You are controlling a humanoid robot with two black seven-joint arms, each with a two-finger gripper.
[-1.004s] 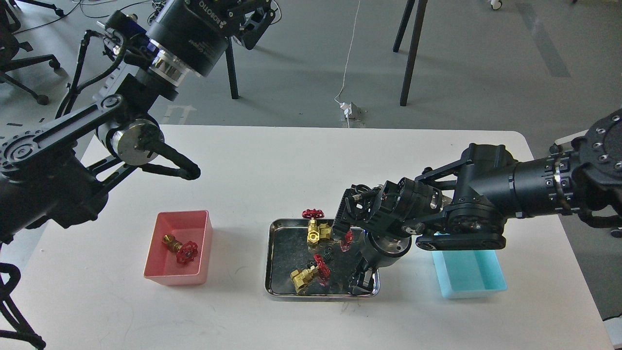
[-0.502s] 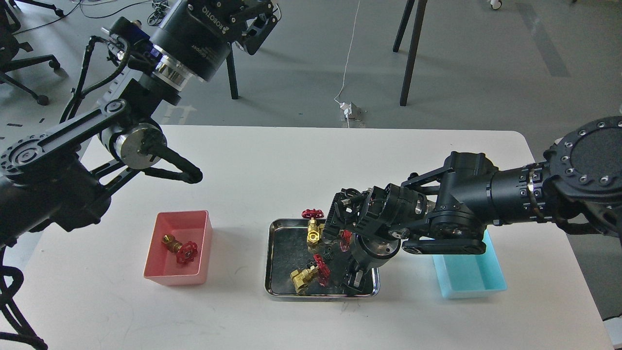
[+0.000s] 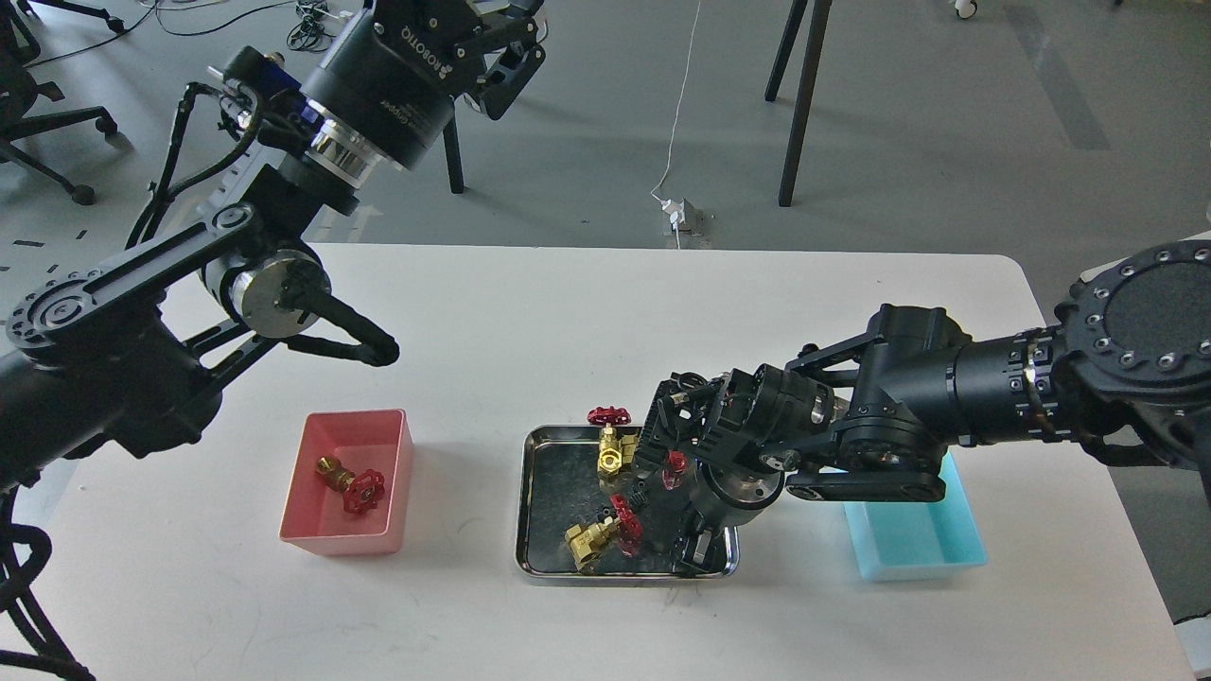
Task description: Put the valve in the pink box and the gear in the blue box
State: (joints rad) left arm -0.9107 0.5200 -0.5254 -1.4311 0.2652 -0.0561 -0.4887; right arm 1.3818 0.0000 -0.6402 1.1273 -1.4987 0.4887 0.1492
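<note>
The pink box (image 3: 331,544) on the left holds one valve (image 3: 352,484). The steel tray (image 3: 530,501) holds an upright valve (image 3: 613,446), a valve lying on its side (image 3: 596,539), and a third red handwheel (image 3: 674,468) partly hidden by my right arm. Tiny black gears (image 3: 640,492) lie between them. My right gripper (image 3: 693,553) points down into the tray's front right corner, to the right of the gears; its fingers are dark and I cannot tell them apart. The blue box (image 3: 913,558) looks empty behind that arm. My left gripper (image 3: 501,43) is raised high at the top edge, partly cut off.
The white table's far edge (image 3: 662,251) runs behind the bins. Beyond it the floor holds chair and stand legs (image 3: 804,104) and a cable with a plug (image 3: 676,213). My left arm's elbow (image 3: 274,293) hangs above the pink box's far side.
My right arm has lowered slightly, its gripper still over the tray's right side. My left arm has drifted slightly right. The valves and gears have not moved.
</note>
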